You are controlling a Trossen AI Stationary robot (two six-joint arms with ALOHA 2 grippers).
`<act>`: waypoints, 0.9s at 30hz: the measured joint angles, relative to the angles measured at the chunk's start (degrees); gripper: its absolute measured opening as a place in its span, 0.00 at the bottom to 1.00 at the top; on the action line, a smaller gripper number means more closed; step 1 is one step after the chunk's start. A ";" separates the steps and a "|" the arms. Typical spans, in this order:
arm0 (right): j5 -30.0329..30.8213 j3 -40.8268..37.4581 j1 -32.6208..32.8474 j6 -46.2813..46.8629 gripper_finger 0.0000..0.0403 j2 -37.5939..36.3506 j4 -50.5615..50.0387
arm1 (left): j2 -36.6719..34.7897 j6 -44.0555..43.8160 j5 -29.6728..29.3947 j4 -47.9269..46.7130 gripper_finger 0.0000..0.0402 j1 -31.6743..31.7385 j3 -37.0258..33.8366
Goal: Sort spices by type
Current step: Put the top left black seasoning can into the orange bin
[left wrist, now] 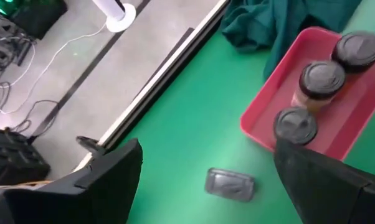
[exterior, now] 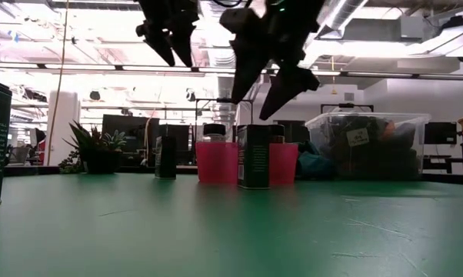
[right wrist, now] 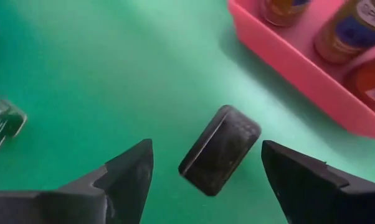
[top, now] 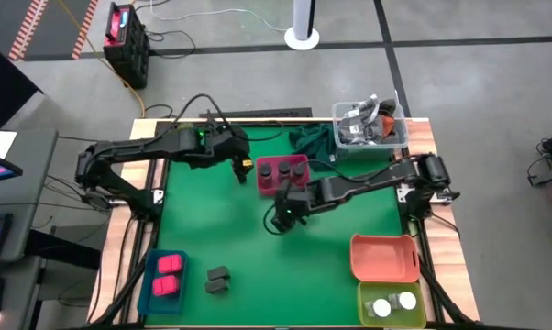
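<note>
My left gripper is open and hovers above a small dark grey box that stands upright on the mat near the far edge, its fingers well above it and clear of it. My right gripper is open above a second dark grey box, which stands at mid-table just before the pink tray. That tray holds three dark-capped brown jars. Two more dark boxes sit near the front. Pink packets lie in the blue tray. White-capped jars stand in the green tray.
An orange tray sits on the right, near the green tray. At the far right corner stands a clear tub of clutter, with a dark green cloth beside it. Bare green mat lies between the arms and the front trays.
</note>
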 joint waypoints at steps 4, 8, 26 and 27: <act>-0.10 4.91 -1.09 2.46 0.85 3.61 -6.29 | -1.80 2.63 0.13 -1.36 0.87 1.36 -0.02; -0.28 8.12 -1.02 3.16 0.86 6.58 -8.07 | -3.73 5.94 0.21 -1.81 0.87 3.40 -0.02; -4.70 8.67 -1.01 3.15 0.66 10.24 -8.51 | -9.62 10.67 3.58 -4.65 0.87 7.98 -0.02; -4.70 8.67 -1.01 1.92 0.64 10.02 -8.65 | -9.68 10.68 3.57 -4.92 0.87 7.98 -0.02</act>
